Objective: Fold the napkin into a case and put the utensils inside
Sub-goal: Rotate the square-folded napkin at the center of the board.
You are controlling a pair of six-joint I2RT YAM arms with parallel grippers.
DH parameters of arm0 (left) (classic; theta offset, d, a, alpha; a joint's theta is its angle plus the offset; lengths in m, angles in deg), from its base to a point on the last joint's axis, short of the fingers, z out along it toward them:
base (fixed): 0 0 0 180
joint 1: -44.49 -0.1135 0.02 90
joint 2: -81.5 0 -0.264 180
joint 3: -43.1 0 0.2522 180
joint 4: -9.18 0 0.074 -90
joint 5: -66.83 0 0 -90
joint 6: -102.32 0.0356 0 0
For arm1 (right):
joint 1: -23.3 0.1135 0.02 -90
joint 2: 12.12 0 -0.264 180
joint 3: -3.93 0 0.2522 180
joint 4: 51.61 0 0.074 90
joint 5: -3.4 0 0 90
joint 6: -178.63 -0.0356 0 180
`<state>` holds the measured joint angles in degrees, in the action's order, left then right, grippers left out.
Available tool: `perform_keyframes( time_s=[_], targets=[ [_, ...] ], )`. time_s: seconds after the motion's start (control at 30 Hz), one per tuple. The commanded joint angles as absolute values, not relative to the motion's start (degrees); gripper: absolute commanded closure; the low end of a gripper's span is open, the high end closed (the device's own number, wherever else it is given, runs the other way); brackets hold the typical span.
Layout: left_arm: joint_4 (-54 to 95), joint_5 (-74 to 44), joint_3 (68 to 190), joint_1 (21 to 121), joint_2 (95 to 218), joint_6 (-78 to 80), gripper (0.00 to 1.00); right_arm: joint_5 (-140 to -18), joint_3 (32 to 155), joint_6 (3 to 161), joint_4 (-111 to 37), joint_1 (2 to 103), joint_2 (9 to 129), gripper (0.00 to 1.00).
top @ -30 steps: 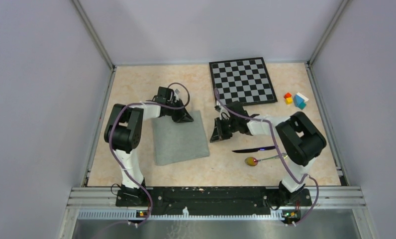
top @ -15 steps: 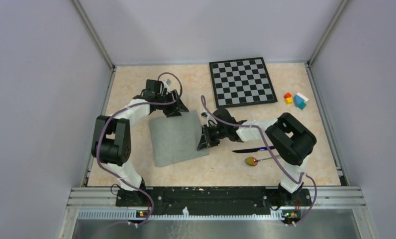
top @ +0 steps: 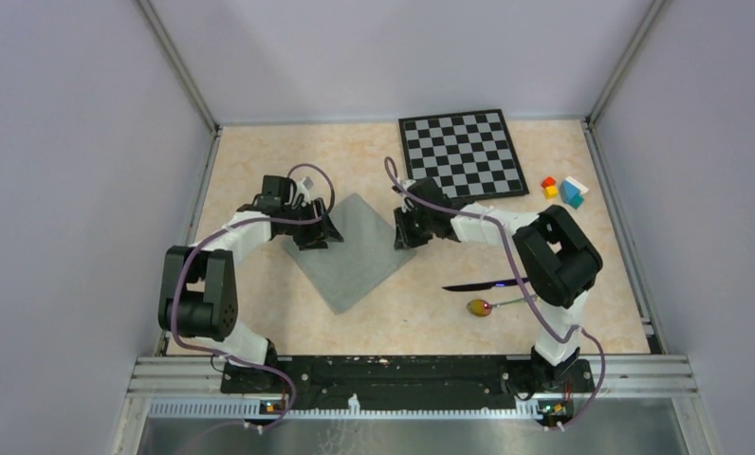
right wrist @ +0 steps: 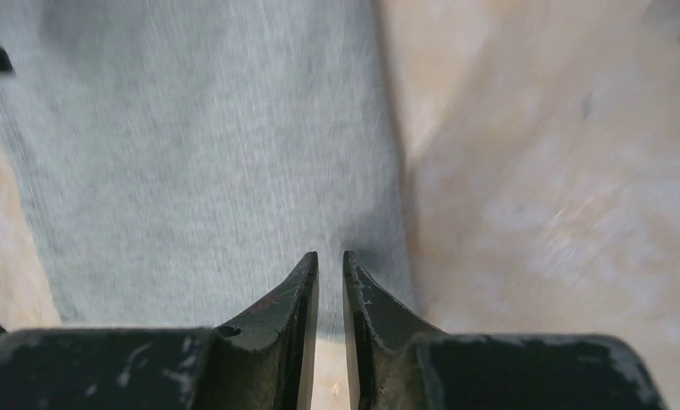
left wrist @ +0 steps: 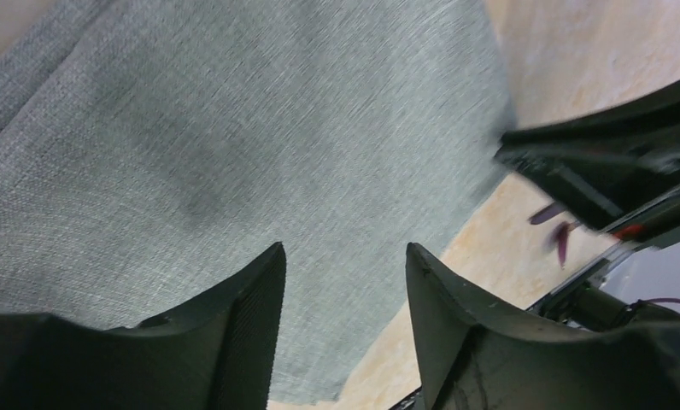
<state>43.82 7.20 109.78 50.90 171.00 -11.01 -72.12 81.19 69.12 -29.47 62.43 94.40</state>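
Top external: spreading the napkin (top: 355, 251) flat between left claw (top: 318, 237), gaping empty, and right claw (top: 403, 238), nearly shut at its corner, hold unclear; next needing a first fold.

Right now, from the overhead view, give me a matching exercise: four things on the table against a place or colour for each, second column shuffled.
1 napkin
2 knife
3 spoon
4 chessboard

A at the far edge, right of centre
B yellow-red bowl, silver handle
C grey-green, spread flat near the middle
D slim and dark, just beyond the spoon

Pairs: 1-C, 2-D, 3-B, 4-A
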Motion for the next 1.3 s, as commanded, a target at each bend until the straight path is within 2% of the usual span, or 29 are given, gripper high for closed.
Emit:
perform_keyframes(
  time_s=[0.0, 0.2, 0.37, 0.63, 0.8, 1.07, 1.2, 1.27],
  targets=[
    [40.5, 5.1, 107.3, 51.1, 170.1, -10.8, 0.44, -75.0, 91.0, 72.7, -23.1, 62.7, 95.6, 0.82],
    [40.4, -2.8, 103.5, 51.1, 168.5, -13.3, 0.54, -67.2, 87.7, 65.4, -30.1, 64.8, 95.7, 0.8],
    [40.6, -7.1, 98.3, 51.1, 164.7, -17.9, 0.57, -67.7, 81.4, 60.3, -37.3, 64.7, 97.3, 0.85],
    [41.9, -10.0, 93.2, 52.5, 162.2, -20.1, 0.53, -75.5, 86.3, 70.1, -34.4, 61.7, 103.8, 0.89],
    [41.2, -7.8, 87.5, 58.1, 157.1, -26.2, 0.52, -79.5, 92.6, 77.6, -30.8, 59.7, 106.9, 0.89],
    [33.8, -1.3, 80.9, 70.2, 152.1, -39.1, 0.45, -72.0, 105.7, 77.3, -24.8, 59.5, 109.8, 0.88],
    [34.4, 0.8, 84.7, 73.5, 148.5, -39.1, 0.37, -70.7, 106.1, 75.2, -18.9, 59.5, 105.4, 0.83],
    [37.7, 0.9, 87.8, 73.7, 146.4, -37.6, 0.33, -67.6, 101.9, 72.5, -20.6, 59.6, 101.1, 0.77]
  ],
)
